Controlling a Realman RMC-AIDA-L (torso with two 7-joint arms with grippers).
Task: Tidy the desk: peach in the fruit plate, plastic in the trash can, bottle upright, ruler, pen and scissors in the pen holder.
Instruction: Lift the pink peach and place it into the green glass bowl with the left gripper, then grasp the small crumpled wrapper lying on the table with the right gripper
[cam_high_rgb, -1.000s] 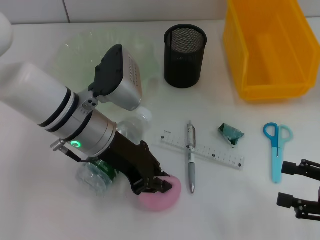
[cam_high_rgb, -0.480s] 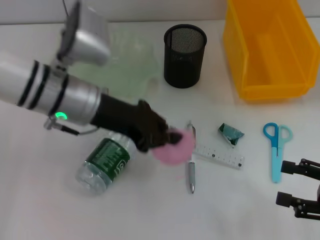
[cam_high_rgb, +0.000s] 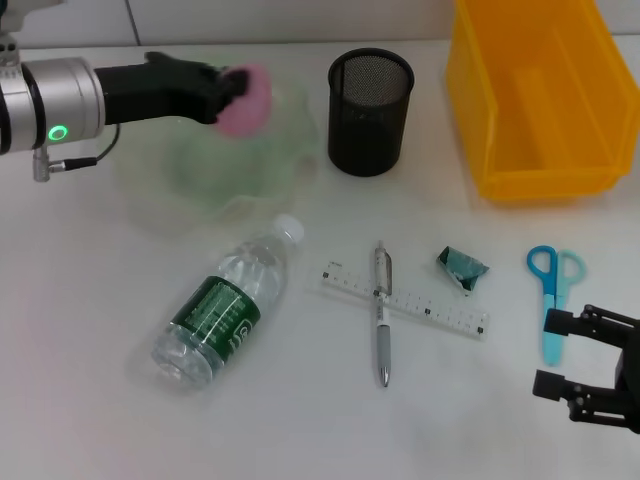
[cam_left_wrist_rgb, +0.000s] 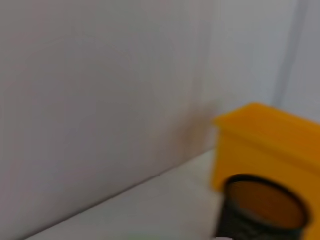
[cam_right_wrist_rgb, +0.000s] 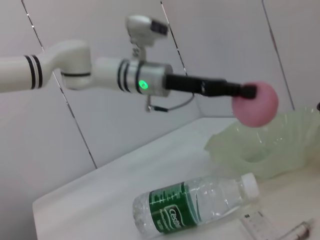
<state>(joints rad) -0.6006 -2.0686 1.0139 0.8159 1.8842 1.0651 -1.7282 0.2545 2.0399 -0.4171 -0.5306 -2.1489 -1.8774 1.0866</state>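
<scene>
My left gripper is shut on the pink peach and holds it above the pale green fruit plate at the back left; the right wrist view shows the peach raised over the plate. A clear bottle with a green label lies on its side. The pen lies across the clear ruler. A green plastic wrapper sits beside them. Blue scissors lie at the right, just beyond my open right gripper. The black mesh pen holder stands at the back.
A yellow bin, the trash can, stands at the back right. The left wrist view shows the pen holder, the yellow bin and the wall behind.
My left gripper lifted the peach from the table near the bottle and carried it back and left, over the fruit plate. The right gripper shifted slightly toward the scissors.
</scene>
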